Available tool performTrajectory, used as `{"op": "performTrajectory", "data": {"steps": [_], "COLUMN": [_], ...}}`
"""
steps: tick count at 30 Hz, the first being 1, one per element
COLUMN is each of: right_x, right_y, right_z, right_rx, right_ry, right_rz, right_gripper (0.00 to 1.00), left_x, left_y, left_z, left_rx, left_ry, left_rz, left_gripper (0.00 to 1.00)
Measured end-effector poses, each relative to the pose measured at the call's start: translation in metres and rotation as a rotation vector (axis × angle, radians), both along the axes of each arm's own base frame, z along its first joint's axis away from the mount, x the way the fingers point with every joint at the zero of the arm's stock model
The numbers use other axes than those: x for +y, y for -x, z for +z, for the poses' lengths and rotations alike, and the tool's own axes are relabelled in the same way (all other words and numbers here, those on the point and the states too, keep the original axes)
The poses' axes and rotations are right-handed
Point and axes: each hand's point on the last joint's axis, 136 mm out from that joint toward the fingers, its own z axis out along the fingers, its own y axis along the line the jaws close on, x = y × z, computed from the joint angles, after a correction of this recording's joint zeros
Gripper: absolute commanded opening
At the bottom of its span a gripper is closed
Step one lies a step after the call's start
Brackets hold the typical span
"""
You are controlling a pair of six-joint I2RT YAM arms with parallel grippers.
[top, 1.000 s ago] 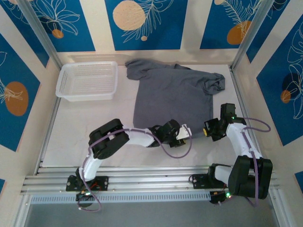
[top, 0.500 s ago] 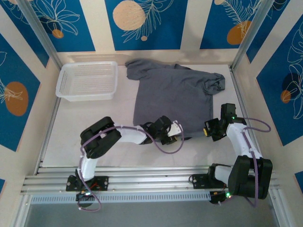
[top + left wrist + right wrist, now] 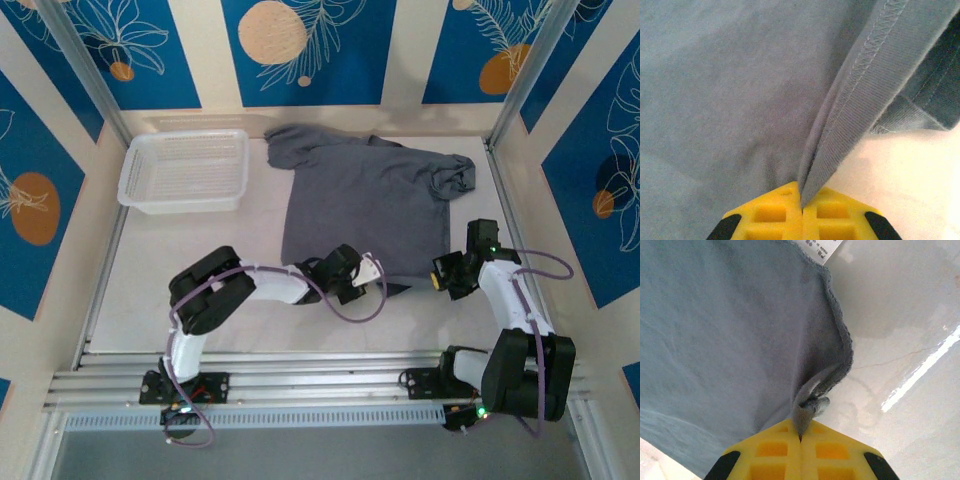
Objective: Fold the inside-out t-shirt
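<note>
Left wrist view: the t-shirt (image 3: 740,90) runs off the top and left edges, and the left gripper (image 3: 802,212) is cut by the bottom edge. Right wrist view: a white label (image 3: 821,247) is clipped at the top, its print too blurred to read, and the right gripper (image 3: 800,440) is chopped off below.

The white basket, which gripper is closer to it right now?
Left. The left gripper pinches the t-shirt hem, nearer the bases and right of the basket; the right gripper holds the shirt's corner farther right.
</note>
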Motion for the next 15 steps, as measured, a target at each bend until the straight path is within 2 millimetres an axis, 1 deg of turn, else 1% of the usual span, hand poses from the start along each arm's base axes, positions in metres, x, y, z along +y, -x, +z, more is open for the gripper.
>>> {"op": "performTrajectory", "data": {"steps": [1,3,4,5,6,8,9,11,13,14,15], "right_x": [-0.001,-0.002,-0.001,0.000,0.002,0.006,0.010,0.021,0.043,0.056,0.071], "right_y": [0.000,-0.001,-0.003,-0.006,-0.011,-0.025,-0.031,-0.040,-0.041,-0.039,-0.035], "right_z": [0.000,-0.001,0.000,0.003,0.010,0.028,0.042,0.074,0.112,0.126,0.137], "right_rx": [-0.001,-0.007,-0.017,-0.034,-0.063,-0.159,-0.233,-0.404,-0.598,-0.677,-0.754], "right_ry": [0.008,0.019,0.021,0.022,0.024,0.033,0.039,0.056,0.089,0.103,0.113], "right_rz": [0.008,0.039,0.065,0.095,0.130,0.209,0.253,0.342,0.456,0.512,0.579], "right_gripper": [0.33,0.46,0.50,0.60,0.63,0.64,0.64,0.61,0.57,0.53,0.47], "left_x": [0.002,0.006,0.007,0.008,0.007,0.003,0.001,-0.001,-0.002,-0.001,-0.001], "left_y": [0.000,-0.002,-0.004,-0.008,-0.014,-0.025,-0.031,-0.041,-0.048,-0.050,-0.054], "left_z": [0.004,0.017,0.028,0.037,0.052,0.076,0.088,0.105,0.117,0.121,0.127], "left_rx": [0.005,0.024,0.033,0.043,0.047,0.060,0.067,0.096,0.134,0.152,0.173], "left_ry": [0.002,0.019,0.035,0.052,0.083,0.142,0.175,0.228,0.267,0.279,0.294], "left_rz": [0.004,0.013,0.021,0.030,0.043,0.066,0.076,0.099,0.122,0.131,0.142], "left_gripper": [0.00,0.00,0.00,0.00,0.00,0.00,0.00,0.00,0.00,0.00,0.00]}}
